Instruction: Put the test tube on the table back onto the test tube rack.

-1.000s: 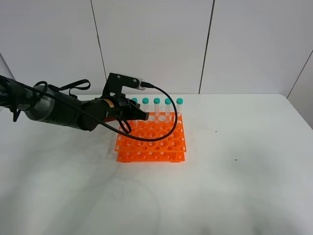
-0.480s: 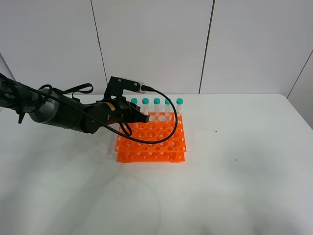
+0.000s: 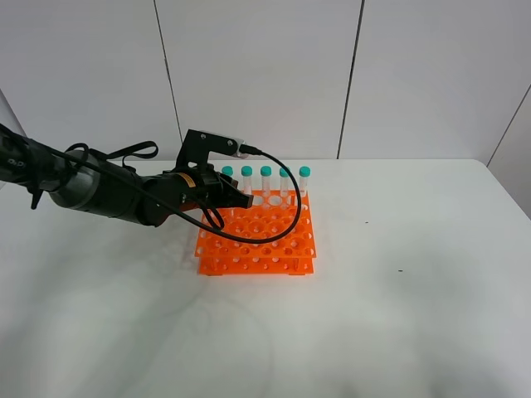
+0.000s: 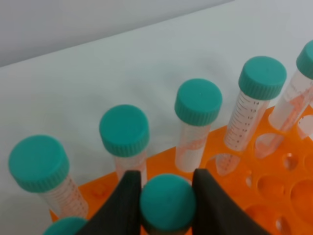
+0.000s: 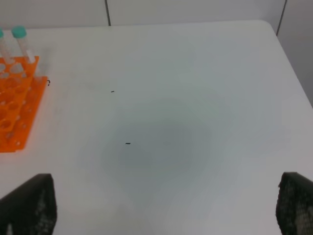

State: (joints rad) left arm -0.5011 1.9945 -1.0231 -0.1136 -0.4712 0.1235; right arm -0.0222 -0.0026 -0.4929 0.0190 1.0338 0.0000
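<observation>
— Teal-capped, the test tube (image 4: 167,203) sits clamped by its cap in the left gripper (image 4: 166,196), over the test tube rack (image 3: 259,236).
— And the right gripper (image 5: 161,205)?
— Spread wide above bare table (image 5: 176,98), holding nothing.

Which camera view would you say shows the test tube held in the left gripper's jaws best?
The left wrist view: the test tube's teal cap fills the space between the two dark jaws, above the test tube rack. In the exterior high view the left gripper hides it. The right wrist view misses it.
</observation>
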